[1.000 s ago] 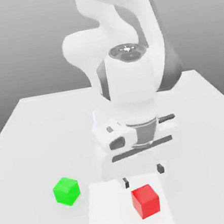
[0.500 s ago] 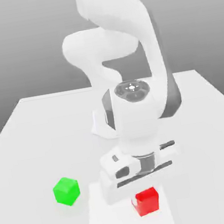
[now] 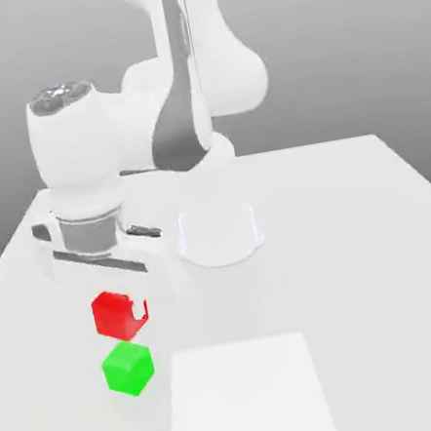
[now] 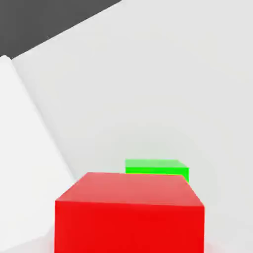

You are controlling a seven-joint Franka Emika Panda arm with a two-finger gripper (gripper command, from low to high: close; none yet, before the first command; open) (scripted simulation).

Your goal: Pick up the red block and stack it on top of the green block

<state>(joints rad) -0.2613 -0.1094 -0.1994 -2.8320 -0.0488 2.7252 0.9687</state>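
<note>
Red block off the white square and up beside its goal, clamped in my claw.
A second ago it sat on that square, with the claw apart above it; now the pair hangs at twelve o'clock from the green block in the exterior view, with the square at four o'clock from green. Green hasn't moved. So the pick looks done and the stacking remains. I can't tell if red is squarely over green; I'd check the alignment before lowering, since an off-centre release could tip it.
</note>
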